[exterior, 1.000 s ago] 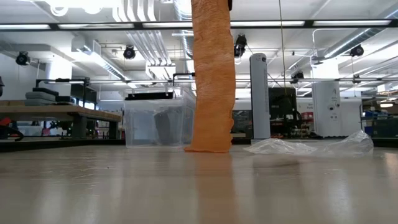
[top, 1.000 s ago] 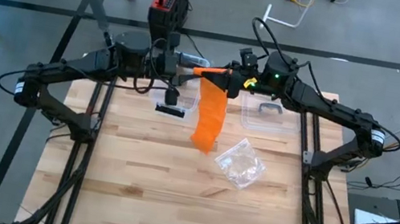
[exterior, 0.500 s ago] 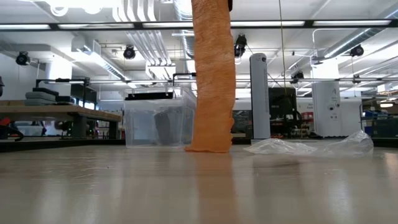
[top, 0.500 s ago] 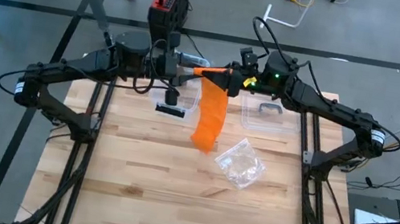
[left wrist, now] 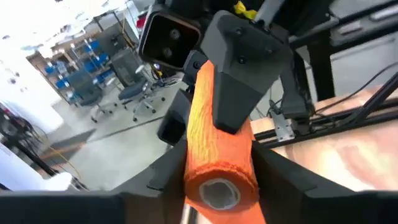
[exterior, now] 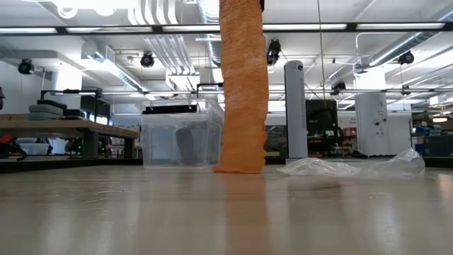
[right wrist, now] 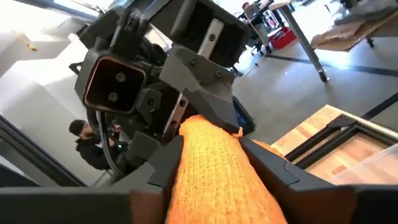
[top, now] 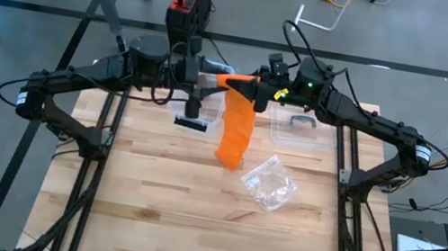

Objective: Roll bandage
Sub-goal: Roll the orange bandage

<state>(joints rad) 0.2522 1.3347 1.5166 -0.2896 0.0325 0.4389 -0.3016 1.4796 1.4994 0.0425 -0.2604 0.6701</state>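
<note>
An orange bandage roll is held level, high above the far part of the wooden table. Its loose strip hangs straight down, and the strip's lower end rests on the tabletop. My right gripper comes in from the table's right and is shut on the roll. My left gripper faces it from the table's left. It is open, with its fingers standing on either side of the roll's left end. My right gripper pinches the roll's right-hand part between its two fingers. The fingers come in level from the table's right and lie along the roll; one finger shows lying on its side. The roll stays level and lifted clear, with the strip hanging below it.
A crumpled clear plastic bag lies right of the strip's foot. Clear plastic containers stand at the far edge, and a small black part lies left of the strip. The near half of the table is bare wood.
</note>
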